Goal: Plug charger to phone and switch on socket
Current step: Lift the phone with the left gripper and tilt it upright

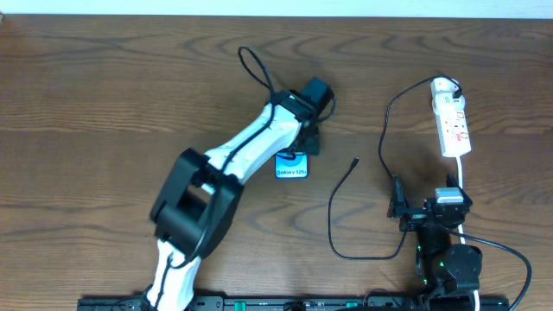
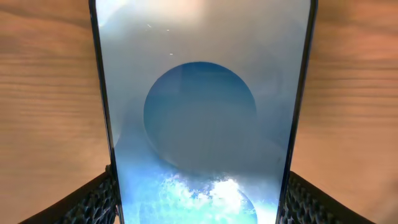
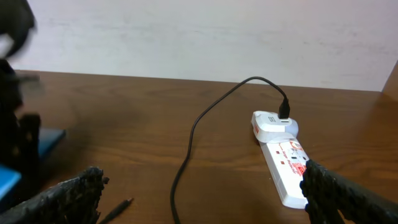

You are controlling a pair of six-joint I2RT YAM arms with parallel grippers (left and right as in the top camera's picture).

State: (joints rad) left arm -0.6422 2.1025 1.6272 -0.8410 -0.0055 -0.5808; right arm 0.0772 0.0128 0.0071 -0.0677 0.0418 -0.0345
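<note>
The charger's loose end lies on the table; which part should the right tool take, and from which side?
Take the charger just behind its connector tip, coming down from above with the right tool closing across the cable. It lies flat on the table with the tip free, so this likely leaves the plug exposed.

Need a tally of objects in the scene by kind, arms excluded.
phone: 1
charger (black cable with white adapter): 1
power strip: 1
Total: 3
</note>
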